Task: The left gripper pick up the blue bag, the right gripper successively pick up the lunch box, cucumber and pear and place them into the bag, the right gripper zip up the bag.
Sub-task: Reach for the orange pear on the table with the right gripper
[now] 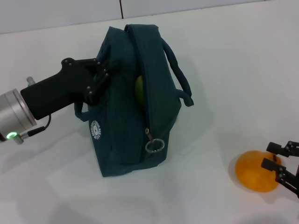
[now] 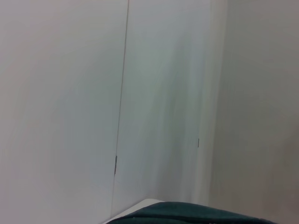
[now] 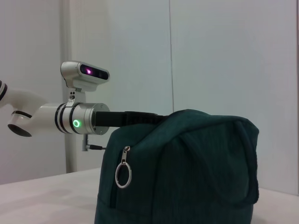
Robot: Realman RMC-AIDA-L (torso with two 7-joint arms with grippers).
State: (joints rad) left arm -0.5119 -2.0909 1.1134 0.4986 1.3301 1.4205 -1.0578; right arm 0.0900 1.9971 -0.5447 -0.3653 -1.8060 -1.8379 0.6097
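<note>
The left gripper point(image 1: 103, 72) is pressed into the left side of the blue bag point(image 1: 126, 116), pinching its fabric, its fingertips partly hidden; one bag stands mid-bench point(image 1: 224, 70), its top zip partly open, a yellow-green sliver seen inside; one pear point(image 1: 254, 170) lies at the near right, the right gripper point(image 1: 283, 164) spread around it, cut off by the frame; open bench lies between bag and pear.

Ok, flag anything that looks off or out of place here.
Nothing is spilled or damaged. The bag stands upright, held by the left gripper at its upper edge, zipper open with something green showing inside. The pear is outside on the table, with the right gripper at it.
</note>
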